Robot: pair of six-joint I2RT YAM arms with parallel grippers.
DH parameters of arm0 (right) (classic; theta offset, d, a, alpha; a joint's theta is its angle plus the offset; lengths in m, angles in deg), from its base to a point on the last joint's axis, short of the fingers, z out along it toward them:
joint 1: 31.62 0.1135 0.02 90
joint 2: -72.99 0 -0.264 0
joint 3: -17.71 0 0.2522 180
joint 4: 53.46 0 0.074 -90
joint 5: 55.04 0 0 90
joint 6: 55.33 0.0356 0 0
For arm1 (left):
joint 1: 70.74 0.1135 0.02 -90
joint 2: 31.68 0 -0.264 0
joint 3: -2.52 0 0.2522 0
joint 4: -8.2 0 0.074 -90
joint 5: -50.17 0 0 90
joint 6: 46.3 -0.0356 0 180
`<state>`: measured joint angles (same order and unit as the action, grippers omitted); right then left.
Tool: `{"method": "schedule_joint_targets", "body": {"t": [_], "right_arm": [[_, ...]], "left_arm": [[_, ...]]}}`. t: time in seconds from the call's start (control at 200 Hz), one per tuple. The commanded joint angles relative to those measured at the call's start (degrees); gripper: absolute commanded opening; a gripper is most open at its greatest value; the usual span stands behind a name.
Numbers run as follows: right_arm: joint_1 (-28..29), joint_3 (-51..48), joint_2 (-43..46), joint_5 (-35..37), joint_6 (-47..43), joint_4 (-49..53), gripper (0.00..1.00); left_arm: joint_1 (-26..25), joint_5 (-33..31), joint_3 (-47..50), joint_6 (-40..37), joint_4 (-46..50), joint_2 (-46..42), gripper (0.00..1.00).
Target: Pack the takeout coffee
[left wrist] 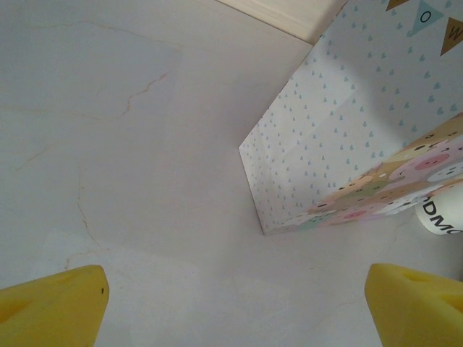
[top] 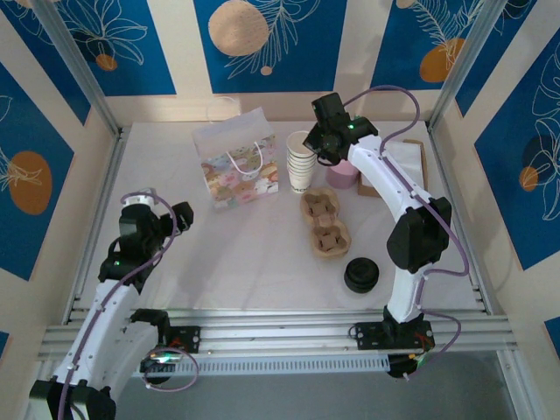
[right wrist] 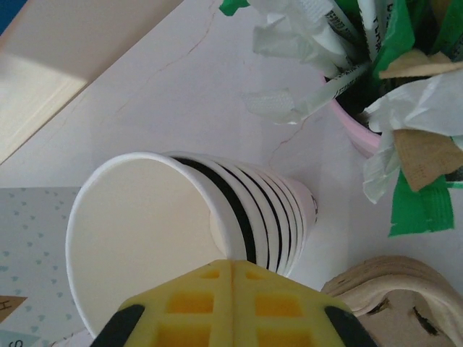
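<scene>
Two grippers, both mine, work over a white table (top: 219, 271). My left gripper (left wrist: 235, 311) hangs well above the table's left side. Its yellow fingers (left wrist: 51, 307) are spread wide with nothing between them, and they face the dotted side panel of a patterned gift bag (top: 234, 171). My right gripper (right wrist: 231, 278) sits over the stack of lidless paper cups (top: 300, 164) just right of the bag. Its pads (right wrist: 188, 303) are pressed together and the top cup's rim runs into their seam, though whether the paper is pinched I cannot tell. Beside the stack stands a pink cup of sachets (top: 339, 178); nearer me lie a two-cup pulp carrier and a pile of black lids (top: 360, 274). Where the lidded takeout coffee stands I cannot tell.
</scene>
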<state>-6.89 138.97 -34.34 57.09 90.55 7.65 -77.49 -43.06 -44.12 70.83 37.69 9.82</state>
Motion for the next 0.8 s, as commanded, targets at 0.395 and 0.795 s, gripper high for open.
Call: {"method": "schedule_joint_targets", "body": {"t": [0.395, 0.795], "right_arm": [[0.3, 4.0, 6.9, -1.5, -2.5, 0.6, 0.0], [2.1, -6.5, 27.2, -4.4, -5.0, -3.1, 0.0]], "left_arm": [[0.2, 0.2, -0.2, 1.1, 0.9, 0.4, 0.91], [0.3, -4.9, -4.4, -0.6, 7.2, 0.4, 1.0]]}}
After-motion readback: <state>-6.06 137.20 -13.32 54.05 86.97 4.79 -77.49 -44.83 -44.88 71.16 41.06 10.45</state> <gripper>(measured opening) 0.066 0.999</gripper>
